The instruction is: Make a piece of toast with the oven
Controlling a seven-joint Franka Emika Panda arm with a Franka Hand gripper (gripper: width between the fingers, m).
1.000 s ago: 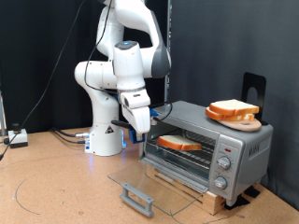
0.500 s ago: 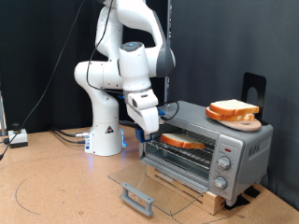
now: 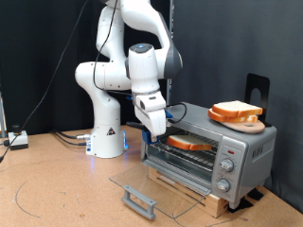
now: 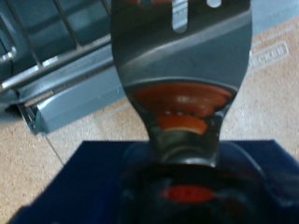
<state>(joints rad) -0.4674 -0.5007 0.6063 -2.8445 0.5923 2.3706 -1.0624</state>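
Observation:
The silver oven [image 3: 241, 151] stands at the exterior view's right with its glass door [image 3: 156, 182] dropped open. A slice of toast [image 3: 192, 143] lies in the oven's mouth at rack level. My gripper [image 3: 153, 125] is just left of the opening, shut on a spatula that reaches towards that slice. In the wrist view the spatula [image 4: 179, 56] shows a bare metal blade and a metal neck, with the oven's wire rack [image 4: 51, 42] beyond it. The toast does not show there.
Two more slices of bread [image 3: 235, 110] lie stacked on a round wooden plate [image 3: 250, 123] on top of the oven. The door's grey handle [image 3: 139, 200] sticks out low in front. Knobs [image 3: 225, 170] are on the oven's right panel. Cables [image 3: 66, 138] lie by the robot base.
My gripper has moved right towards the oven's opening. The slice at the opening has shifted right, deeper into the oven.

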